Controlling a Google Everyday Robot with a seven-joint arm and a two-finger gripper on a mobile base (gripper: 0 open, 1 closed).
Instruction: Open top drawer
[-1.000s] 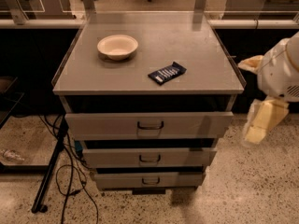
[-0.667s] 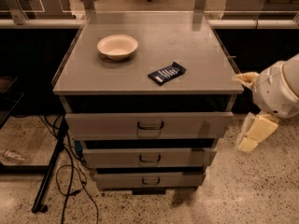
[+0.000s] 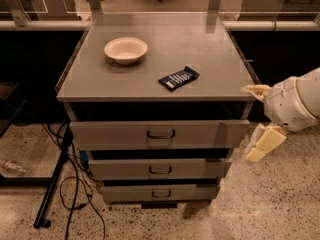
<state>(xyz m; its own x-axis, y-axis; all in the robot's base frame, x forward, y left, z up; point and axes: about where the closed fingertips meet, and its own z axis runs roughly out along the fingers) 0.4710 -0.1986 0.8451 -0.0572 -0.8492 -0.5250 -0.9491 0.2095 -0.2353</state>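
The top drawer (image 3: 115, 133) is the widest grey drawer of the cabinet, just under the tabletop, with a small dark loop handle (image 3: 161, 134) at its centre. Two narrower drawers (image 3: 160, 168) sit below it. My gripper (image 3: 258, 118) is at the cabinet's right side, level with the top drawer's right end and well right of the handle. Its cream fingers (image 3: 263, 143) are spread apart and hold nothing. The white arm housing (image 3: 295, 104) is behind it.
On the cabinet top (image 3: 210, 59) are a white bowl (image 3: 125, 49) and a dark snack packet (image 3: 179, 78). A black stand leg and cables (image 3: 57, 179) lie on the floor at the left. A railing (image 3: 160, 21) runs behind the cabinet.
My gripper and arm have moved left, closer to the cabinet's right side. The drawers, bowl and packet have not moved.
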